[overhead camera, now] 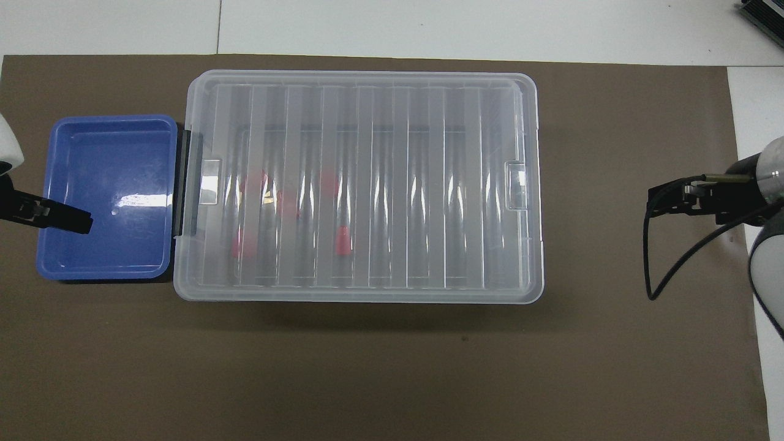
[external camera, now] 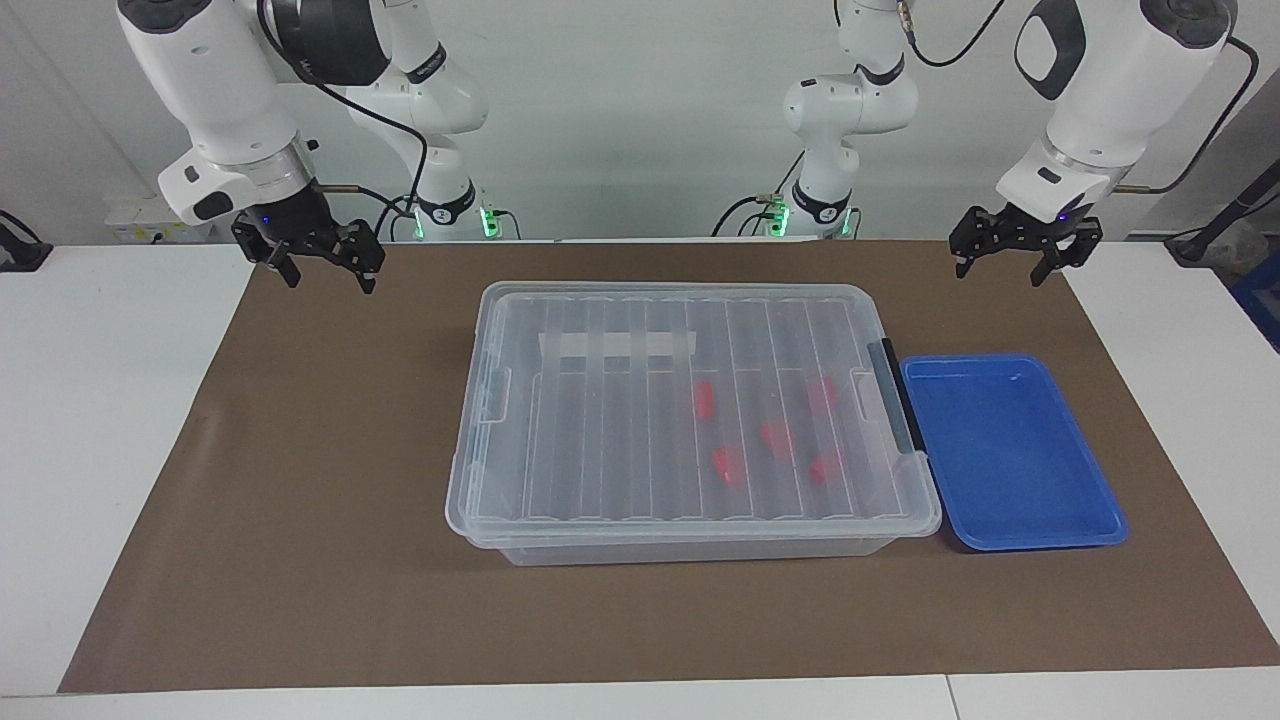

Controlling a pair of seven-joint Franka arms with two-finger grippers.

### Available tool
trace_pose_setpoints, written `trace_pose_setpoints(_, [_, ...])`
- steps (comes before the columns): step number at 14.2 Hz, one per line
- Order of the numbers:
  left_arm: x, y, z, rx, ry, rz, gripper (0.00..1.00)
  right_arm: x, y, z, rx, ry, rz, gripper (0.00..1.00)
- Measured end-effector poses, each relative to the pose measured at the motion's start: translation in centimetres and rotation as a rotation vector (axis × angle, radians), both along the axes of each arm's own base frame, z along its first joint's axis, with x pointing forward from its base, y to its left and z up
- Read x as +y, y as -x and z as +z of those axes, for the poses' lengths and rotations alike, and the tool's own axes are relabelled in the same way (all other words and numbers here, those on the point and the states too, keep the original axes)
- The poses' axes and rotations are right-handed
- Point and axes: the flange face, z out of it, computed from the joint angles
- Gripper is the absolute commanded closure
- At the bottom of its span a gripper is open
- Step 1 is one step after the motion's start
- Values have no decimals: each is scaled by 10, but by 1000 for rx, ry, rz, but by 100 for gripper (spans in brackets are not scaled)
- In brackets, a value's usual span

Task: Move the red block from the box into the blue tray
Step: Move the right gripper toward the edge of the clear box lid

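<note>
A brown mat covers the middle of the white table. On it sits the box, lid closed, its black latch at the left arm's end. Touching that end, or just beside it, lies the blue tray, bare inside.

Five red blocks lie in the box under the ribbed lid, all in the half toward the tray. The facing view separates them; from overhead the ribs and glare smear them, and only one block, nearest the robots, reads cleanly. The block farthest from the tray is the same one.

A pale strip shows through the lid in the facing view only; no writing can be read on it.

The left gripper hangs high over the tray, fingers spread wide, holding nothing. The right gripper hangs over the mat at the right arm's end, also spread and empty. Both arms wait.
</note>
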Motion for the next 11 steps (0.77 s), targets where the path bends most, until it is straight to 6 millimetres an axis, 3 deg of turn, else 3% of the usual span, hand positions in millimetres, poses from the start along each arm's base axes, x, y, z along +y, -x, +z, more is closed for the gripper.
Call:
trace_pose_setpoints(7, [0, 0, 0, 0, 0, 0, 0, 0, 1, -5, 3, 0, 0, 0])
trace_pose_setpoints(11, [0, 0, 0, 0, 0, 0, 0, 7, -5, -25, -74, -3, 15, 0])
